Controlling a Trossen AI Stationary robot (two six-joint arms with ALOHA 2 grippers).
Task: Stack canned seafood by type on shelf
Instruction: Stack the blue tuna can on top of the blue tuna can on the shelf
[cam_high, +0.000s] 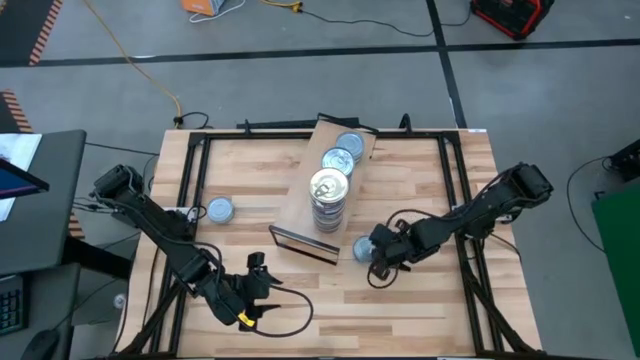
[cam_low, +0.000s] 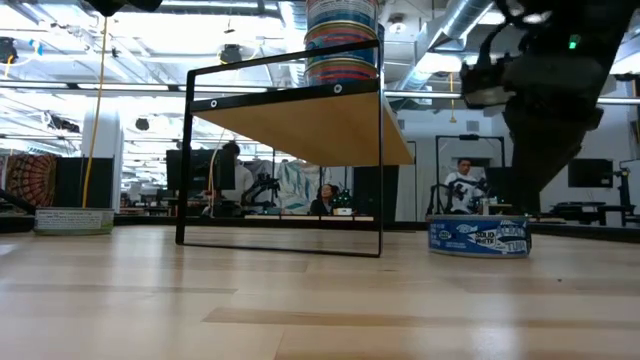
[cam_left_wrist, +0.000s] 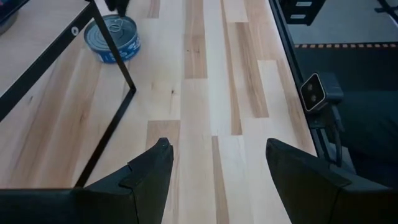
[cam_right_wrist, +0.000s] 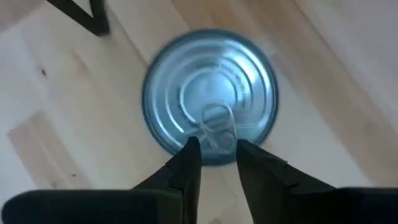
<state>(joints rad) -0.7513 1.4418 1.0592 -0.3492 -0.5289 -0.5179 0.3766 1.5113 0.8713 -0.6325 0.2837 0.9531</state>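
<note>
The shelf (cam_high: 298, 208) is a light-wood board lying aslant mid-table, its near end raised on a black wire frame (cam_low: 285, 150). On it stand a tall stack of tins (cam_high: 330, 192) with a pale gold lid on top and two blue-grey tins (cam_high: 338, 160) (cam_high: 350, 145). One blue-grey tin (cam_high: 220, 210) sits on the table to the left. Another (cam_right_wrist: 208, 96) (cam_low: 478, 236) sits flat on the table right of the shelf, under my right gripper (cam_right_wrist: 217, 155), whose fingers stand a narrow gap apart over its pull tab. My left gripper (cam_left_wrist: 217, 162) is open near the near edge. My right gripper points down over the blue-grey tin's pull tab (cam_right_wrist: 214, 124), near the rim of the lid. I cannot tell whether the fingertips (cam_right_wrist: 189, 155) touch the lid. The tin stands flat on the table.
The shelf's black wire frame (cam_left_wrist: 115, 68) stands between the two grippers. Black rails (cam_high: 455, 190) run along the table's sides. Bare wood lies along the near edge (cam_high: 400, 310). People and equipment show in the room beyond the table.
</note>
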